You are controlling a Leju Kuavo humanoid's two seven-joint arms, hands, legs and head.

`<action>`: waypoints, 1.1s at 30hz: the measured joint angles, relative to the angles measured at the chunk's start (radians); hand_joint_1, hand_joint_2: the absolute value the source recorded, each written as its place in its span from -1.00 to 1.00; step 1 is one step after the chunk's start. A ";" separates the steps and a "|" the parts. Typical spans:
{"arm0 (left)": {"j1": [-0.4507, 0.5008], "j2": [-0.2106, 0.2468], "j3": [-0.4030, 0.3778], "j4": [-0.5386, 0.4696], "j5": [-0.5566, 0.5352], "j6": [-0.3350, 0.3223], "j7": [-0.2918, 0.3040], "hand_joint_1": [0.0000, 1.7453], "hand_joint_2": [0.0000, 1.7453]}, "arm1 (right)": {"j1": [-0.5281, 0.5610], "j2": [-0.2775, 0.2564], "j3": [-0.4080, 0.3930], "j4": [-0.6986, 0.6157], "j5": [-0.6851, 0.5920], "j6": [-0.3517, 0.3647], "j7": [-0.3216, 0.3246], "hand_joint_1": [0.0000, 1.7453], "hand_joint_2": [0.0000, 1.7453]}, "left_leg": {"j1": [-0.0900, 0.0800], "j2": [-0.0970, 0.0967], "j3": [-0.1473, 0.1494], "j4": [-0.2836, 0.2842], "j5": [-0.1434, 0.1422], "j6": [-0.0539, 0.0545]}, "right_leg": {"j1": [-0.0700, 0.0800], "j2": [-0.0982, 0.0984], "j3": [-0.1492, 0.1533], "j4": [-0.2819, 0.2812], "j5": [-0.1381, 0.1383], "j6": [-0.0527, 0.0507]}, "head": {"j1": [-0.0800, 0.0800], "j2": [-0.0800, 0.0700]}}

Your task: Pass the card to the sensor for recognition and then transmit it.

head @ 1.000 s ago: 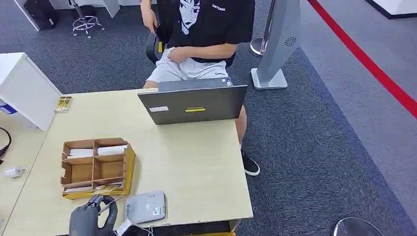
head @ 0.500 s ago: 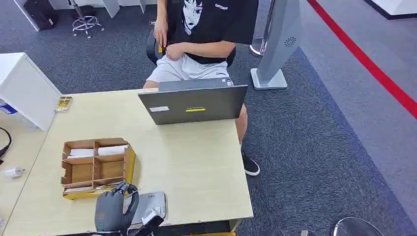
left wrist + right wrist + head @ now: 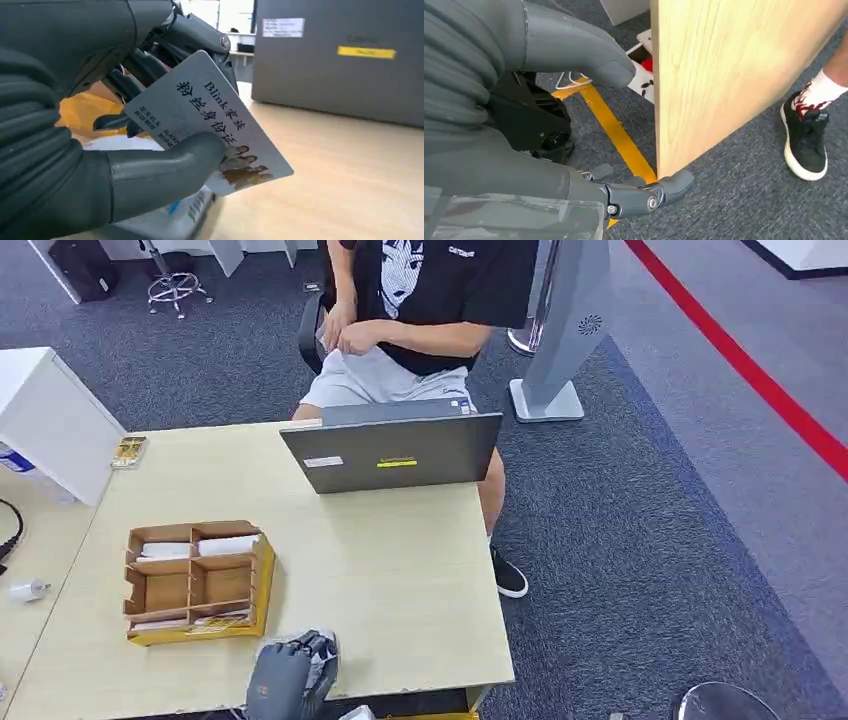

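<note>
In the head view, the left hand [image 3: 288, 681] is seen at the lower edge of the frame, left of centre, over the near edge of the light wooden worktop [image 3: 400, 570]. It lies on top of the grey sensor [image 3: 327, 644], of which only a small corner can be made out beside the fingers. A cardboard organiser [image 3: 195, 580] with white slips in its compartments stands just up and left of the hand. A grey laptop [image 3: 392, 452] is set at the far side of the worktop, its lid turned toward the camera. Behind it, at the top centre, a person [image 3: 420, 310] in a black shirt is seated on a chair. A small yellow item [image 3: 129, 451] lies at the worktop's upper left corner.

In the left wrist view, the card [image 3: 210, 120] is held by the left hand: the thick thumb [image 3: 165, 167] is pressed on its printed face and the darker fingers are closed behind it. The card is tilted, with the sensor's grey housing [image 3: 165, 220] just beneath it. The laptop lid fills the upper right.

In the right wrist view, the right hand [image 3: 549, 150] is seen beside the worktop's side panel [image 3: 719, 75], above grey carpet with a yellow stripe [image 3: 616, 132]. Nothing is held; the thumb and one finger are extended and apart. A black shoe [image 3: 806, 142] appears at the right edge.
</note>
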 joint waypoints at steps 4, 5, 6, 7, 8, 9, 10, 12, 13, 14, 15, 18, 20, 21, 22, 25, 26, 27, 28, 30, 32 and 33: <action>0.010 0.047 -0.081 -0.054 -0.001 0.003 0.071 1.00 1.00 | 0.009 0.000 -0.015 0.000 0.000 -0.005 0.000 -1.00 1.00 | 0.000 0.000 0.000 0.000 0.000 0.000 | 0.000 0.000 0.000 0.000 0.000 0.000 | 0.000 0.000; 0.010 0.058 -0.097 -0.071 0.004 0.002 0.084 1.00 1.00 | 0.010 0.000 -0.020 0.000 0.000 -0.006 0.000 -1.00 1.00 | 0.000 0.000 0.000 0.000 0.000 0.000 | 0.000 0.000 0.000 0.000 0.000 0.000 | 0.000 0.000; 0.010 0.068 -0.109 -0.086 0.003 0.002 0.095 1.00 1.00 | 0.012 0.000 -0.024 0.000 0.000 -0.006 0.000 -1.00 1.00 | 0.000 0.000 0.000 0.000 0.000 0.000 | 0.000 0.000 0.000 0.000 0.000 0.000 | 0.000 0.000; 0.011 0.079 -0.123 -0.106 -0.002 0.003 0.106 1.00 1.00 | 0.013 0.000 -0.026 0.000 0.000 -0.009 0.001 -1.00 1.00 | 0.000 0.000 0.000 0.000 0.000 0.000 | 0.000 0.000 0.000 0.000 0.000 0.000 | 0.000 0.000; 0.011 0.087 -0.133 -0.120 -0.005 0.004 0.113 1.00 1.00 | 0.015 0.000 -0.028 0.000 0.000 -0.009 0.001 -1.00 1.00 | 0.000 0.000 0.000 0.000 0.000 0.000 | 0.000 0.000 0.000 0.000 0.000 0.000 | 0.000 0.000; 0.011 0.095 -0.140 -0.133 -0.017 0.010 0.122 1.00 1.00 | 0.016 0.000 -0.031 0.000 0.000 -0.009 0.002 -1.00 1.00 | 0.000 0.000 0.000 0.000 0.000 0.000 | 0.000 0.000 0.000 0.000 0.000 0.000 | 0.000 0.000; 0.012 0.102 -0.146 -0.149 -0.038 0.030 0.134 1.00 1.00 | 0.017 0.000 -0.033 0.000 0.000 -0.013 0.002 -1.00 1.00 | 0.000 0.000 0.000 0.000 0.000 0.000 | 0.000 0.000 0.000 0.000 0.000 0.000 | 0.000 0.000; 0.018 0.113 -0.148 -0.192 -0.114 0.081 0.162 1.00 1.00 | 0.019 0.000 -0.036 0.000 0.002 -0.025 -0.006 -1.00 1.00 | 0.000 0.000 0.000 0.000 0.000 0.000 | 0.000 0.000 0.000 0.000 0.000 0.000 | 0.000 0.000; 0.022 0.118 -0.145 -0.227 -0.168 0.098 0.172 1.00 1.00 | 0.020 0.001 -0.037 0.000 0.006 -0.032 -0.008 -1.00 1.00 | 0.000 0.000 0.000 0.000 0.000 0.000 | 0.000 0.000 0.000 0.000 0.000 0.000 | 0.000 0.000; 0.028 0.120 -0.137 -0.263 -0.212 0.103 0.174 1.00 1.00 | 0.021 0.002 -0.037 0.000 0.007 -0.035 -0.010 -1.00 1.00 | 0.000 0.000 0.000 0.000 0.000 0.000 | 0.000 0.000 0.000 0.000 0.000 0.000 | 0.000 0.000; 0.032 0.122 -0.126 -0.304 -0.252 0.103 0.172 1.00 1.00 | 0.022 0.003 -0.037 0.000 0.009 -0.037 -0.010 -1.00 1.00 | 0.000 0.000 0.000 0.000 0.000 0.000 | 0.000 0.000 0.000 0.000 0.000 0.000 | 0.000 0.000; 0.033 0.129 -0.078 -0.414 -0.339 0.106 0.142 1.00 1.00 | 0.022 0.004 -0.037 -0.002 0.019 -0.042 -0.005 -1.00 1.00 | 0.000 0.000 0.000 0.000 0.000 0.000 | 0.000 0.000 0.000 0.000 0.000 0.000 | 0.000 0.000; 0.030 0.129 -0.030 -0.479 -0.382 0.109 0.120 1.00 1.00 | 0.021 0.005 -0.037 -0.004 0.024 -0.045 0.000 -1.00 1.00 | 0.000 0.000 0.000 0.000 0.000 0.000 | 0.000 0.000 0.000 0.000 0.000 0.000 | 0.000 0.000; 0.023 0.132 -0.005 -0.509 -0.385 0.108 0.115 1.00 1.00 | 0.021 0.005 -0.037 -0.005 0.026 -0.047 0.003 -1.00 1.00 | 0.000 0.000 0.000 0.000 0.000 0.000 | 0.000 0.000 0.000 0.000 0.000 0.000 | 0.000 0.000; 0.014 0.137 0.018 -0.532 -0.387 0.105 0.114 1.00 1.00 | 0.020 0.006 -0.037 -0.006 0.028 -0.048 0.007 -1.00 1.00 | 0.000 0.000 0.000 0.000 0.000 0.000 | 0.000 0.000 0.000 0.001 0.000 0.000 | 0.000 0.000; -0.026 0.159 0.097 -0.572 -0.384 0.059 0.123 1.00 1.00 | 0.016 0.006 -0.037 -0.009 0.030 -0.048 0.021 -1.00 1.00 | 0.000 0.000 0.000 0.000 0.001 -0.001 | 0.000 0.000 0.000 0.001 0.000 0.000 | 0.000 0.000; -0.042 0.168 0.122 -0.573 -0.379 0.035 0.125 1.00 1.00 | 0.015 0.006 -0.037 -0.009 0.031 -0.045 0.031 -1.00 1.00 | 0.001 0.000 0.000 0.000 0.002 -0.002 | 0.000 0.000 0.000 0.001 0.001 -0.001 | 0.000 0.000; -0.059 0.178 0.152 -0.572 -0.378 0.010 0.129 1.00 1.00 | 0.013 0.006 -0.037 -0.010 0.032 -0.039 0.046 -1.00 1.00 | 0.001 0.000 0.000 0.000 0.003 -0.002 | 0.001 0.000 0.000 0.001 0.001 -0.001 | 0.000 0.000; -0.080 0.189 0.184 -0.565 -0.382 -0.013 0.137 1.00 1.00 | 0.009 0.006 -0.037 -0.011 0.034 -0.033 0.062 -1.00 1.00 | 0.001 0.000 0.000 0.000 0.003 -0.002 | 0.001 0.000 0.000 0.001 0.001 -0.002 | 0.000 0.000; -0.119 0.209 0.235 -0.536 -0.385 -0.030 0.143 1.00 1.00 | 0.002 0.004 -0.037 -0.012 0.035 -0.031 0.076 -1.00 1.00 | 0.001 0.000 0.000 0.000 0.003 -0.003 | 0.001 0.000 0.000 0.001 0.002 -0.003 | 0.000 0.000; -0.148 0.229 0.272 -0.500 -0.391 -0.058 0.155 1.00 1.00 | -0.005 0.002 -0.036 -0.013 0.039 -0.030 0.081 -1.00 1.00 | 0.001 0.000 0.001 0.000 0.003 -0.003 | 0.001 0.000 0.000 0.001 0.002 -0.003 | 0.000 0.000; -0.166 0.238 0.283 -0.478 -0.393 -0.074 0.161 1.00 1.00 | -0.007 0.001 -0.036 -0.013 0.040 -0.030 0.081 -1.00 1.00 | 0.001 0.000 0.001 0.000 0.004 -0.002 | 0.001 0.000 0.000 0.001 0.002 -0.003 | 0.000 0.000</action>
